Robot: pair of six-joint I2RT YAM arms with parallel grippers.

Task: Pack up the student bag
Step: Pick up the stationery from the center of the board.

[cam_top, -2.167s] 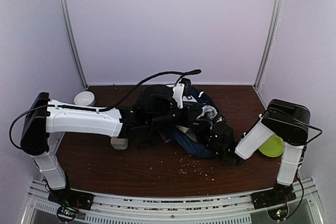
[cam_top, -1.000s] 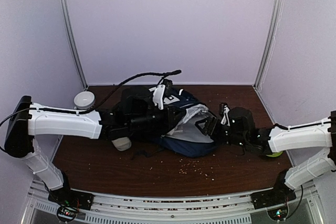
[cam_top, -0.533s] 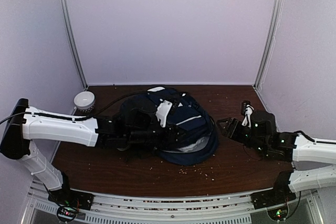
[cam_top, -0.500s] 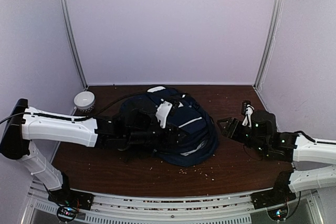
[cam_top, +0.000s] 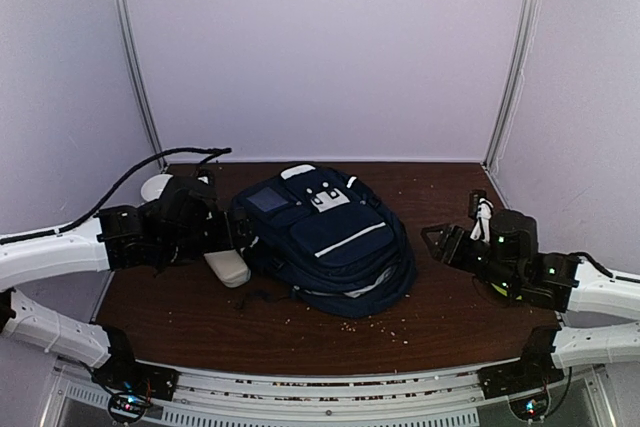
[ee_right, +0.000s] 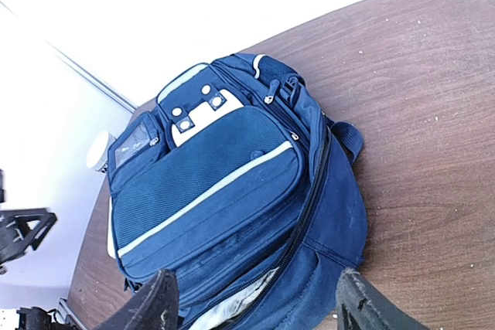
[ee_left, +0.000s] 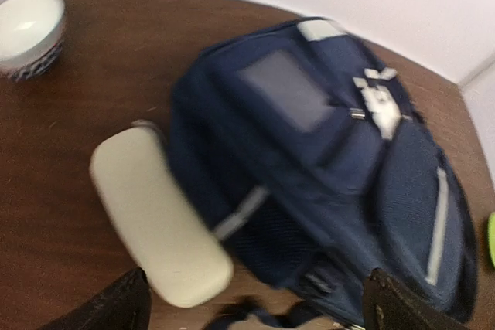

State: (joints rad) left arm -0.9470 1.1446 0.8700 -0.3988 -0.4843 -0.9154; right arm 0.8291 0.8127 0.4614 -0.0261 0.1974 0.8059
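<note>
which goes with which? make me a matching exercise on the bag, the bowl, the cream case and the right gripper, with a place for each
Things:
1 student bag
2 bowl
3 cream case
4 right gripper

Places:
a back left corner of the table
b right of the bag, apart from it
c middle of the table
d just left of the bag, near side

Pairs: 1-c, 2-a, 3-d, 4-b

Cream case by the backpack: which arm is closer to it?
Left. The left arm hovers close by the cream case, jaws open; the right arm sits across the backpack, on its far side.
</note>
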